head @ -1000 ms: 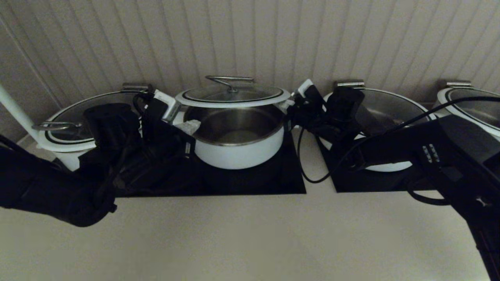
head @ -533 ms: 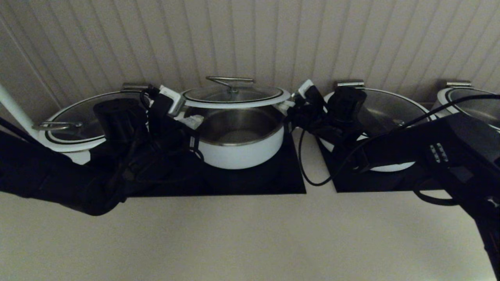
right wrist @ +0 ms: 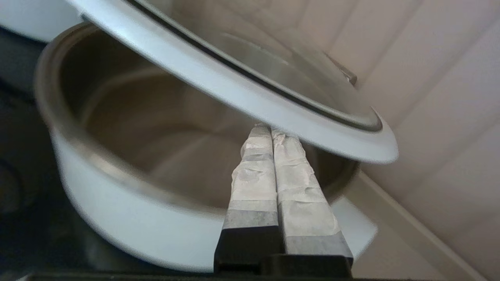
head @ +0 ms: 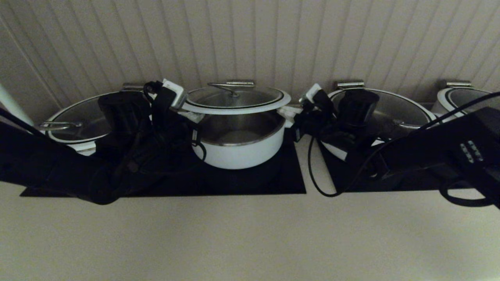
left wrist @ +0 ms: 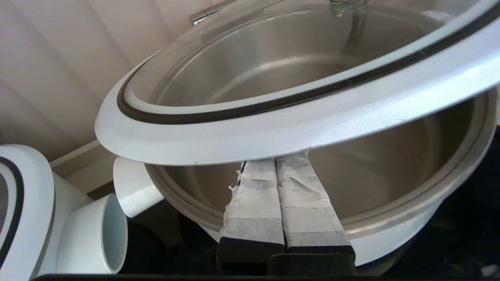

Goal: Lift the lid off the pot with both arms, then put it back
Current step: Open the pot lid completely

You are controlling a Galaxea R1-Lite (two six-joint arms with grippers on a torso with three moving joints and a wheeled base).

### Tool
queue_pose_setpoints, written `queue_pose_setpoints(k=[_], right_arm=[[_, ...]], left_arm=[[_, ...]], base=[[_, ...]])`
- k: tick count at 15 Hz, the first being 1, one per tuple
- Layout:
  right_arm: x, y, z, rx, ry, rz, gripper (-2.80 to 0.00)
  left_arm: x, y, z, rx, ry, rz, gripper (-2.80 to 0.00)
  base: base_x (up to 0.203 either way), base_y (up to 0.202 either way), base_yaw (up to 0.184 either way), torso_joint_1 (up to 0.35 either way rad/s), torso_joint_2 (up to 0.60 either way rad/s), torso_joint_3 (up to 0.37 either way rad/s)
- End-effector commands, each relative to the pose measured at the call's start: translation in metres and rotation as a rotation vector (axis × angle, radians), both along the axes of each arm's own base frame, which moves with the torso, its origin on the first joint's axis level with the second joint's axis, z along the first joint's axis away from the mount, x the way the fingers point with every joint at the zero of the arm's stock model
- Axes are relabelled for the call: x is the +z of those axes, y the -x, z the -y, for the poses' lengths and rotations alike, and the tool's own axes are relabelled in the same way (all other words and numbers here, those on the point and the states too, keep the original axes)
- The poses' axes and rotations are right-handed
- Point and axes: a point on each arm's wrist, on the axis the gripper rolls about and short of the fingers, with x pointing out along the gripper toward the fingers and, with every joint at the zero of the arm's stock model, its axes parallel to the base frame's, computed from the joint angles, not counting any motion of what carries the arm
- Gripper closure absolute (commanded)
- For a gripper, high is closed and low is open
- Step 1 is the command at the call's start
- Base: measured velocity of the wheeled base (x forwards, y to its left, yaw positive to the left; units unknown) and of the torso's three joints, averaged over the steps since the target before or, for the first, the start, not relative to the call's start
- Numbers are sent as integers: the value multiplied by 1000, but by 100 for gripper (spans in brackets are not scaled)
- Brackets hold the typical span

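Observation:
The lid point(head: 234, 102), glass with a white rim and a steel handle, hangs a little above the small white pot point(head: 239, 153) on the black mat. My left gripper point(head: 190, 115) is shut, its taped fingers together under the lid's left rim. My right gripper point(head: 290, 114) is shut too, under the right rim. In the left wrist view the fingertips point(left wrist: 269, 166) meet the underside of the lid point(left wrist: 273, 130) over the open pot point(left wrist: 394, 234). In the right wrist view my gripper point(right wrist: 270, 130) props the lid point(right wrist: 218, 84) above the pot point(right wrist: 117, 210).
A wider white pot with a glass lid point(head: 72, 125) stands at the left, another point(head: 394, 109) at the right and a third point(head: 466, 99) at the far right. A ribbed wall runs close behind. Bare counter point(head: 250, 238) lies in front of the black mats point(head: 269, 181).
The lid has come down a little toward the pot on both grippers. My right arm has sunk and drawn slightly outward, my left has moved slightly inward and up; the fingers stay together.

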Motion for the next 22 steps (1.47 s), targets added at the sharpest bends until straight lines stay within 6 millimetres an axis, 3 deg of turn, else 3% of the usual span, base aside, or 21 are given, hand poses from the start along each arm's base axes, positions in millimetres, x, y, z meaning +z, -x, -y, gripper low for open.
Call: queue_pose_setpoints(k=[1, 5, 12, 15, 19, 22], right_arm=[[6, 16, 11, -9, 10, -5, 0], [5, 43, 32, -30, 33, -46, 0], [30, 85, 83, -126, 27, -54, 0], [44, 114, 113, -191, 13, -96, 0], [60, 149, 172, -387, -2, -163, 0], [69, 194, 191, -470, -57, -241, 0]], left_arm=[[2, -1, 0, 0, 2, 12, 0], [2, -1, 0, 0, 2, 12, 0], [2, -1, 0, 1, 3, 15, 0], [3, -1, 0, 1, 3, 17, 0], [5, 1, -1, 1, 5, 23, 0], [6, 1, -2, 3, 6, 24, 0]], base=[[0, 0, 0, 0, 0, 0], [0, 0, 0, 0, 0, 0], [0, 0, 0, 0, 0, 0], [0, 0, 0, 0, 0, 0], [0, 0, 0, 0, 0, 0], [0, 0, 0, 0, 0, 0]])
